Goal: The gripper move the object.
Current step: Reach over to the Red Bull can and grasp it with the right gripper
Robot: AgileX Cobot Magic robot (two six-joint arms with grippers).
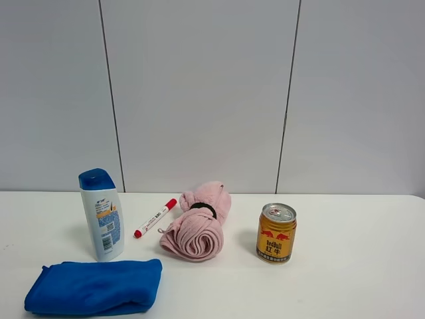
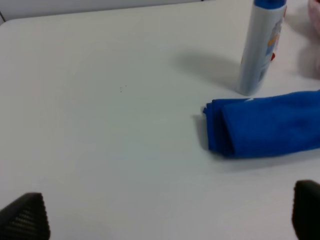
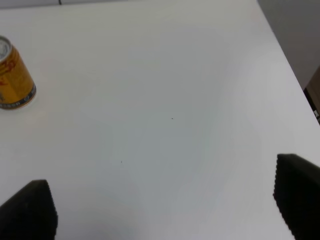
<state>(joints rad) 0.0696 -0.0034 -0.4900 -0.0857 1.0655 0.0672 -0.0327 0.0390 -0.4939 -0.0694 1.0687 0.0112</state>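
Right of the pink towel [image 1: 199, 229], the can [image 1: 276, 233] looks stiff but slick; my right gripper [image 3: 163, 202], wide open, empty, should clasp its middle.

The left claw [image 2: 165, 212] is wide open, and only the black, bumpy tips of its two fingers [image 2: 25, 217] poke into the left wrist view, set far apart from each other with nothing held between them. The right claw [image 3: 162, 202] is wide open too, and its two dark, ridged fingers [image 3: 297, 192] just peek into the right wrist view, far apart and gripping nothing. Both claws hang up in the air and point down at a slant, and the rest of each arm cannot be seen in any view.
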